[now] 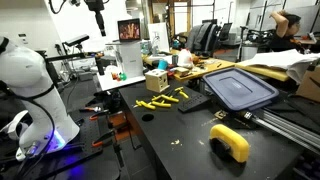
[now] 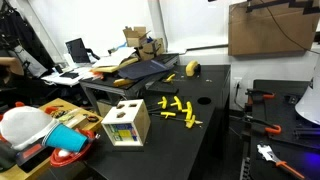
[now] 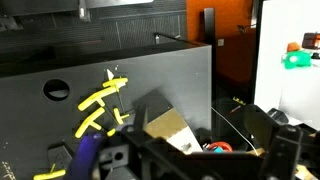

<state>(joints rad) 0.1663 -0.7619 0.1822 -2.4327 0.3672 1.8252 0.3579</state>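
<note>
Gripper (image 1: 98,20): hung high over the black table's (image 1: 180,140) far left, jaws fully open; scattered yellow sticks (image 1: 163,99), axes mixed, lie well below, near-right of wooden sorting box (image 1: 156,81).

Counts, taken from my own arm and the room cameras.

- Yellow sticks (image 2: 178,110): I count at least five, in a loose cluster. Several cross one another, so I cannot fix the exact number. My wrist view shows the same cluster (image 3: 100,100).
- Wooden box (image 2: 126,123) with cut-out holes: one.
- Blue lid (image 1: 240,88): one.
- Thick yellow curved piece (image 1: 230,142): one, seen in both exterior views.
- Flat black pad (image 1: 193,103): one.
- Black table (image 2: 215,140) under all of these: one.
- Round hole (image 3: 57,88) in the tabletop: one that I can see.
- Large cardboard box (image 2: 265,28): one.
- Seated person (image 1: 288,22): one.
</note>
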